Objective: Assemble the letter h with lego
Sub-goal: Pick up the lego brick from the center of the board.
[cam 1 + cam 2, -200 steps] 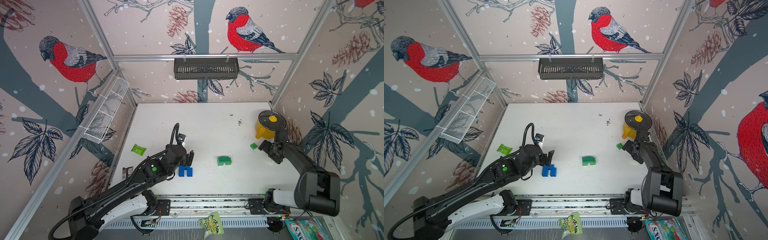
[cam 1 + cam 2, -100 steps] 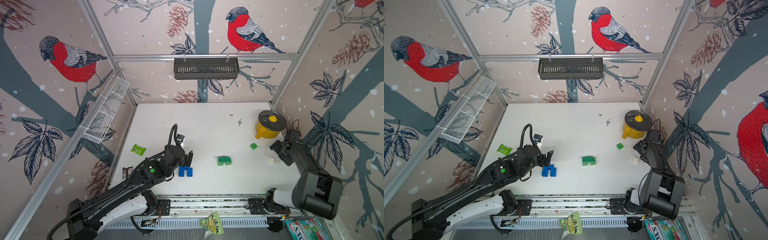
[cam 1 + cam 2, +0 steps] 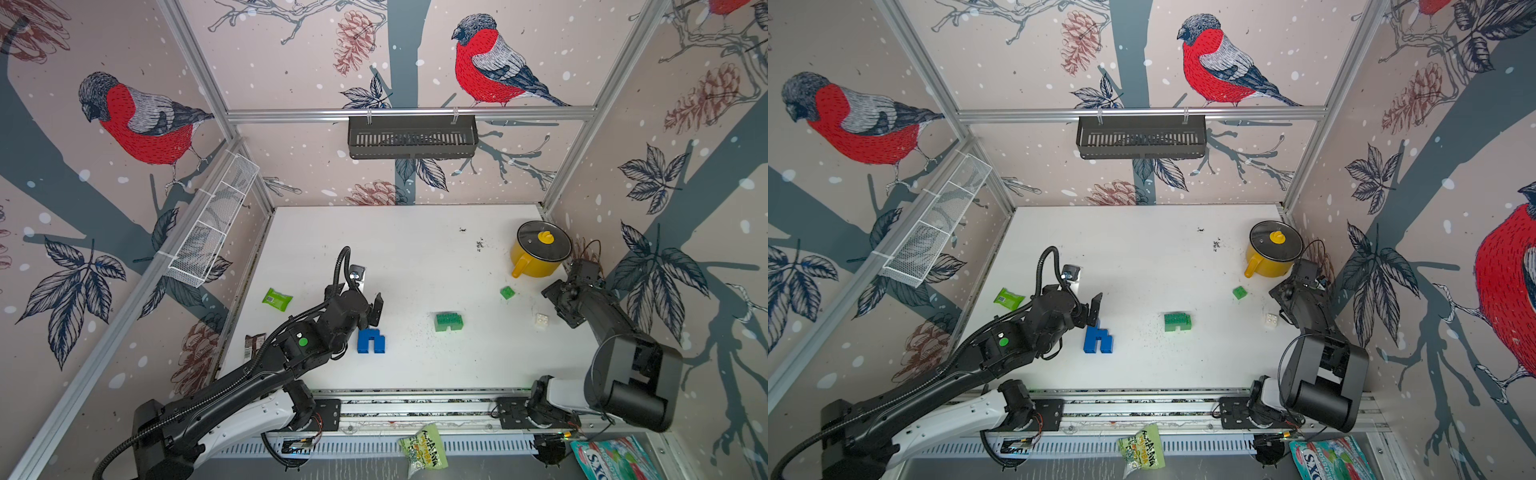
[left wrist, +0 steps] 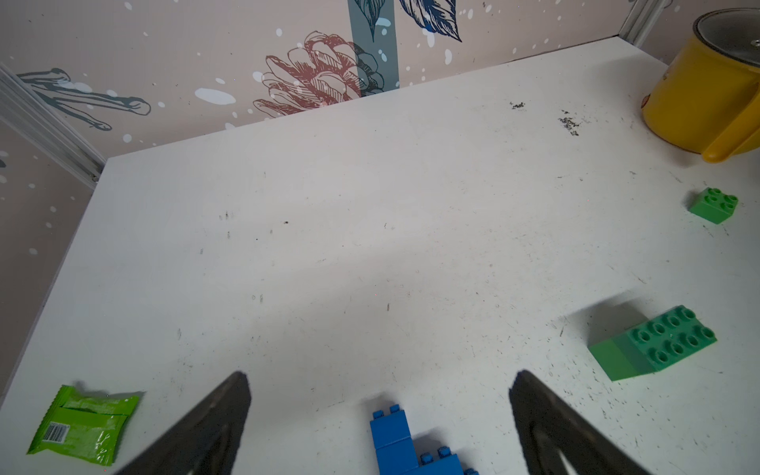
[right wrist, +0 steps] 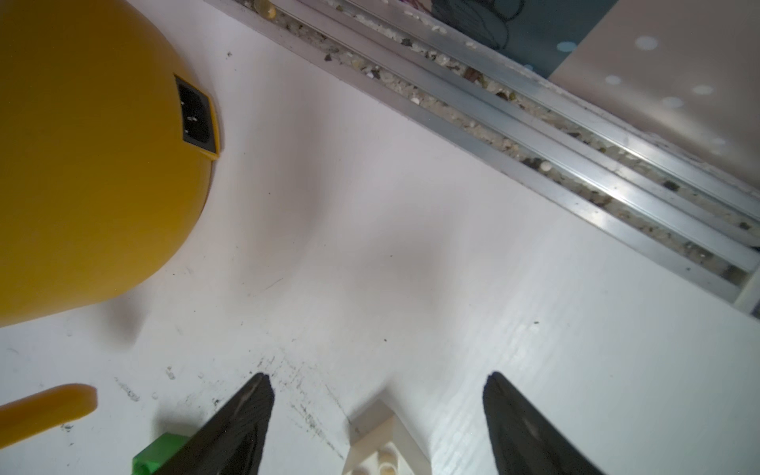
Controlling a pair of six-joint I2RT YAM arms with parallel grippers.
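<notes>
Hovering our left tool (image 4: 380, 375), jaws apart, by the blue studded plastic lego h (image 4: 395, 436) on the bench (image 4: 370, 246), we hold nothing. Our right tool (image 5: 377, 375), also apart, hovers near the white studded brick (image 5: 378, 448), likely for grasping.

Bullfinch-and-pinecone wallpaper walls (image 3: 291, 62), aluminium frame (image 3: 411, 113), black rack (image 3: 411, 137), white wire basket (image 3: 212, 220), white tabletop (image 3: 415, 257).

Blue bricks (image 3: 1097, 338) joined, h-shaped; green stack (image 3: 448, 321) nearby; small green square (image 3: 507, 292), white brick (image 3: 541, 320) apart (far right).
</notes>
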